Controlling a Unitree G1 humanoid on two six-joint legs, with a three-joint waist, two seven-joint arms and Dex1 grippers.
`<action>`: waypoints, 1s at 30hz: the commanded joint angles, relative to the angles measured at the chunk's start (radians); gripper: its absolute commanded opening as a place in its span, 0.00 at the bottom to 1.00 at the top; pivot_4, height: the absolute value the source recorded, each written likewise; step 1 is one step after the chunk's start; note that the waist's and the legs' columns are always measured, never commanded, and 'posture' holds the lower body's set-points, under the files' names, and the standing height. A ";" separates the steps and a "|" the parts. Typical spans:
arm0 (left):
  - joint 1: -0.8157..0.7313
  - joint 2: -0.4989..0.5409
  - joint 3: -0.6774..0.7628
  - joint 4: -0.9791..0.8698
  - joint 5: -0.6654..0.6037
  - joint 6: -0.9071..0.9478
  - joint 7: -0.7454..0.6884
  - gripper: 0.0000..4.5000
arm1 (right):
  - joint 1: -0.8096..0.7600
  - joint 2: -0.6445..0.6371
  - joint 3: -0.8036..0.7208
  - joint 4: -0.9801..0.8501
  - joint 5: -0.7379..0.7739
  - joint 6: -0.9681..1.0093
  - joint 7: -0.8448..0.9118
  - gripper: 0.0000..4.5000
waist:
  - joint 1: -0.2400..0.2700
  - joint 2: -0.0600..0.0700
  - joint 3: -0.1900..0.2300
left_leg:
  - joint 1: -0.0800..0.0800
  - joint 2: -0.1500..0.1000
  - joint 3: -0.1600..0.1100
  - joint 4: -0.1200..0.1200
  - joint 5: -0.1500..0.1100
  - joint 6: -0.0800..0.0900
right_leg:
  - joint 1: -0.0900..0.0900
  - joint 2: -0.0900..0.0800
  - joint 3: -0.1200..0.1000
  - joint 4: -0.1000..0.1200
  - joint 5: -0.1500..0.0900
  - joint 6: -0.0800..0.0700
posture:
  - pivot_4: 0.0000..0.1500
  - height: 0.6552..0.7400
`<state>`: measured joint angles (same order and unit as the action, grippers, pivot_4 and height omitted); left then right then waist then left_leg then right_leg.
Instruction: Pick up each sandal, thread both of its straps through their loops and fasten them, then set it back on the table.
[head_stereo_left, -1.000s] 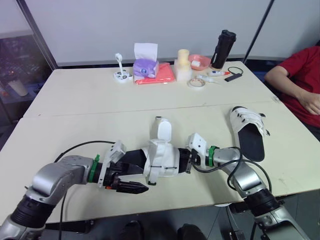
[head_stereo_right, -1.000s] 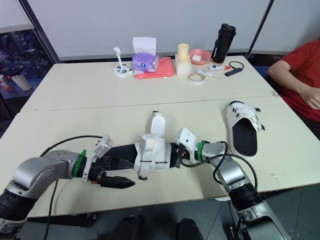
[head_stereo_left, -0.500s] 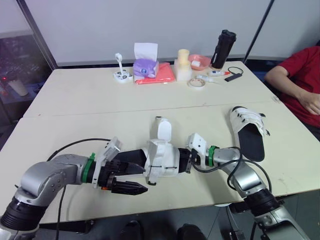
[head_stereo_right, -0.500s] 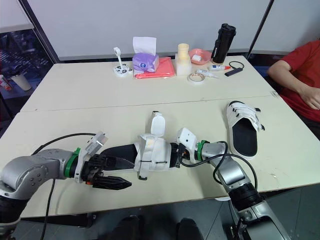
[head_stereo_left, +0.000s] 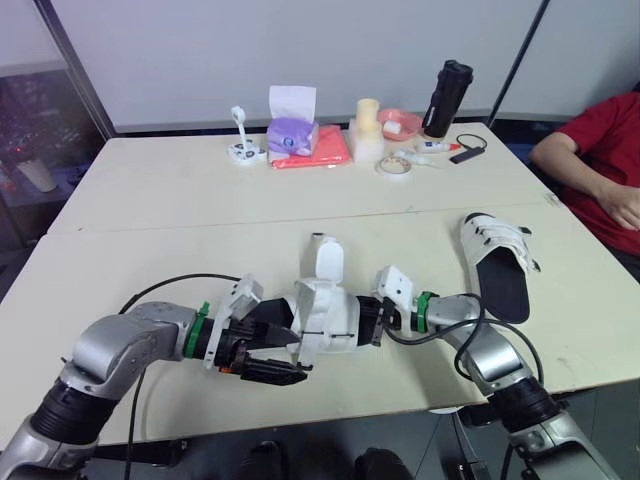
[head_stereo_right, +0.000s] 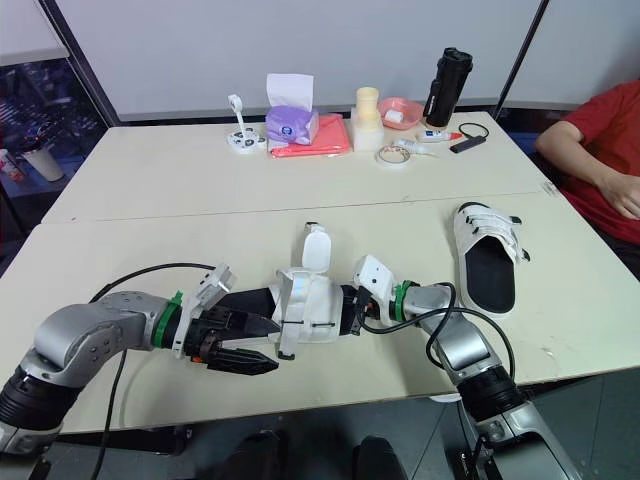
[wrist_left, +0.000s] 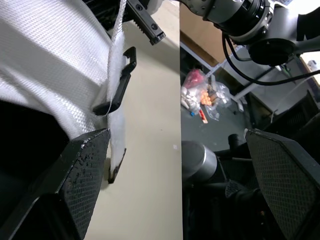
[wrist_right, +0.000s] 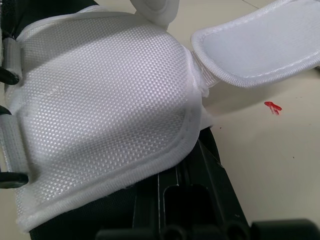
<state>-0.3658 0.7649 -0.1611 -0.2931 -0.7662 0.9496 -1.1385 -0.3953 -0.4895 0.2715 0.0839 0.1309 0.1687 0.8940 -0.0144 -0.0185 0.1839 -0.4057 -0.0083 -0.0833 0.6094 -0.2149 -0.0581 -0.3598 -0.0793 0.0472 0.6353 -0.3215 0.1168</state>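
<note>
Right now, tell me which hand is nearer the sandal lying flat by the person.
Right. The right hand, gripping the other sandal, is left of the flat sandal; the open left hand lies farther left, beyond the held one.

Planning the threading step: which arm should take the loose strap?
Left. The left gripper is open and free beside a loop of the sandal; the right gripper is shut on the sandal, steadying it.

The silver-grey left arm (head_stereo_left: 125, 345) and right arm (head_stereo_left: 487, 352) wear green wrist rings (head_stereo_left: 203, 322), white camera mounts (head_stereo_left: 241, 296) and black cables (head_stereo_left: 160, 290); the left end effector (head_stereo_right: 277, 346) has black textured fingers (wrist_left: 80, 170).
</note>
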 joint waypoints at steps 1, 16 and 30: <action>-0.028 -0.005 -0.023 0.005 0.013 -0.015 -0.030 0.99 | 0.039 -0.009 0.031 0.071 -0.063 0.046 -0.020 0.00 | 0.000 0.000 0.000 | 0.000 0.000 0.000 0.000 0.000 0.000 | 0.000 0.000 0.000 0.000 0.000 0.000 | 1.00 1.00; -0.064 -0.072 -0.098 0.104 0.136 -0.078 -0.035 0.15 | 0.041 -0.006 0.032 0.070 -0.063 0.045 -0.030 0.00 | 0.000 0.000 0.000 | 0.000 -0.001 0.000 0.001 0.000 0.000 | 0.001 0.001 -0.001 0.000 0.001 0.001 | 1.00 1.00; 0.005 -0.004 -0.072 0.044 0.090 -0.051 -0.130 0.01 | 0.034 -0.005 0.037 0.086 -0.066 0.039 -0.028 0.00 | -0.002 0.000 0.000 | 0.000 0.000 -0.001 0.001 0.000 0.000 | 0.001 0.001 -0.001 0.000 0.001 0.003 | 1.00 1.00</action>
<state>-0.3649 0.7447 -0.2531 -0.2053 -0.6451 0.8923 -1.2333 -0.3955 -0.4859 0.2757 0.0837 0.1309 0.1677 0.8807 -0.0165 -0.0184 0.1837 -0.4055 -0.0084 -0.0839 0.6102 -0.2148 -0.0581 -0.3590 -0.0787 0.0461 0.6357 -0.3202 0.1194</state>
